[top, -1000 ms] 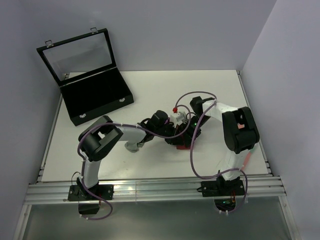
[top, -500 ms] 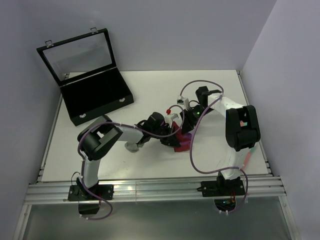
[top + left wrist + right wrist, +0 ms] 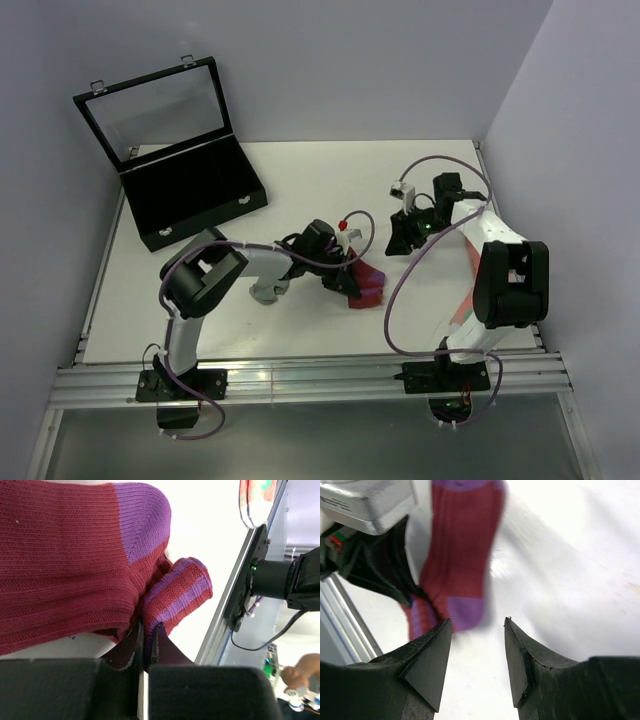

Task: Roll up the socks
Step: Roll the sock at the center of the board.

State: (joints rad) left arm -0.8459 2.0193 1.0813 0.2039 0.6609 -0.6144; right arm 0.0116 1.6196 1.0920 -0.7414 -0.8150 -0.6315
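The long magenta-red sock (image 3: pixel 366 285) lies bunched at the table's middle, and its purple heel (image 3: pixel 142 520) and striped cuff (image 3: pixel 182 587) fill the left wrist view. My left gripper (image 3: pixel 147 628) is shut on a fold of this sock beside the cuff. My right gripper (image 3: pixel 476 624) is open and holds nothing. It hangs over bare table to the right of the sock (image 3: pixel 460 550), apart from it. A small grey shape (image 3: pixel 266 292) shows under the left forearm; I cannot tell whether it is the grey sock.
A black case (image 3: pixel 195 200) with its glass lid raised stands at the back left. A salmon-pink sock (image 3: pixel 463 305) lies at the right, half hidden by the right arm. The table's front rail (image 3: pixel 300 375) runs along the near edge.
My right gripper has drawn back from the sock, to the right and toward the far side. The left gripper stays shut on the sock, which is now more exposed.
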